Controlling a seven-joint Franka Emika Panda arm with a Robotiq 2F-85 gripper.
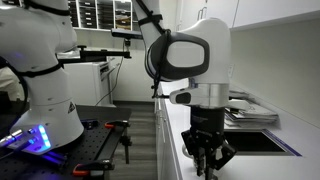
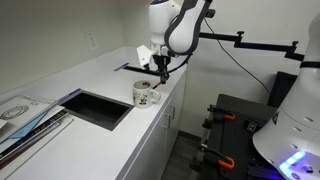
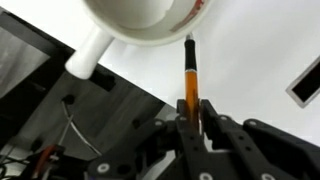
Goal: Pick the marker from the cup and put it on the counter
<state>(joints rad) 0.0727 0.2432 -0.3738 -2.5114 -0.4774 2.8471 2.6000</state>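
The white cup (image 2: 147, 93) with a loop handle stands on the white counter (image 2: 125, 140) near its front edge, just past the sink. In the wrist view the cup (image 3: 140, 22) fills the top of the frame, its handle pointing lower left. My gripper (image 3: 192, 115) is shut on an orange marker (image 3: 190, 80) with a dark tip. The marker sits beside the cup's rim, outside it, over the counter (image 3: 255, 50). In both exterior views the gripper (image 2: 162, 68) (image 1: 207, 160) hangs close above the counter, next to the cup.
A dark rectangular sink recess (image 2: 98, 108) lies in the counter beside the cup, with a stack of papers and books beyond it. My own arm's white base (image 1: 45, 90) and a black table with clamps (image 2: 235, 125) stand across the aisle.
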